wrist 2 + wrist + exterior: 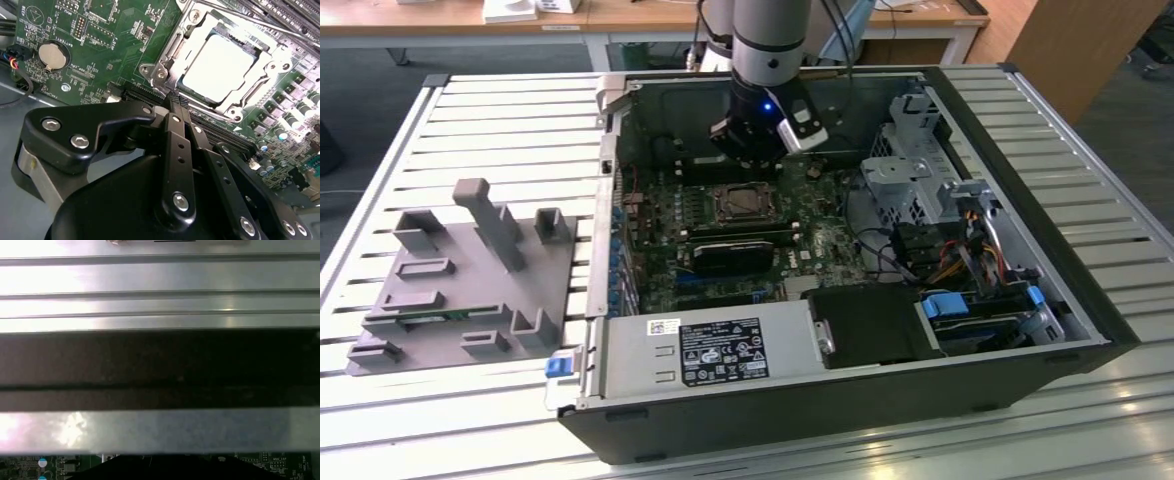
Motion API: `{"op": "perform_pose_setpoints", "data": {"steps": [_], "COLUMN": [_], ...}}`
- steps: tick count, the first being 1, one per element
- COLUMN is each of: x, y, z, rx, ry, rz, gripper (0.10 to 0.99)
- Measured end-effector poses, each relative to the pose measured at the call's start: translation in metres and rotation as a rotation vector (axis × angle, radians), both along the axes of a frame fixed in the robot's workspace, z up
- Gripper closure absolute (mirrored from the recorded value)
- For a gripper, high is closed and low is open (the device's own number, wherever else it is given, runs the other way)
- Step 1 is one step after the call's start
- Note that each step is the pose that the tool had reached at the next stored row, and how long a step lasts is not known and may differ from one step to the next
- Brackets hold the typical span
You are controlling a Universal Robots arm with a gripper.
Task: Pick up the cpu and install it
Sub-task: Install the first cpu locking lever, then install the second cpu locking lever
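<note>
The cpu (218, 64), a flat square chip with a silver top, lies inside the metal-framed socket (165, 60) on the green motherboard (100, 30). In the exterior view the cpu (744, 203) sits in the socket near the middle of the open computer case. My gripper (750, 167) hangs just above the board, a little behind the socket. In the second wrist view my gripper (173, 98) is shut, its black fingers (176, 130) pressed together with nothing between them, and the tips stop short of the socket's edge.
Inside the open case (1067, 300) are a power supply (707, 350), a drive cage (914, 160) and loose cables (947, 250). A grey parts fixture (467, 270) stands on the slatted table (494, 130) at the exterior view's left. A coin battery (51, 55) sits on the board.
</note>
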State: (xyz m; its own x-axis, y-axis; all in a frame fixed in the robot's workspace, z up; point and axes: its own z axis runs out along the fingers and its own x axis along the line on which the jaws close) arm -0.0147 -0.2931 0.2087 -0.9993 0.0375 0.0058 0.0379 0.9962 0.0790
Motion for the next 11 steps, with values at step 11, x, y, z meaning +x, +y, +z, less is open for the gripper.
{"op": "perform_pose_setpoints", "data": {"steps": [11], "x": [0.0001], "y": [-0.0035], "z": [-0.0005], "rx": [-0.001], "ry": [0.0], "rz": [0.0], "gripper": [0.98]}}
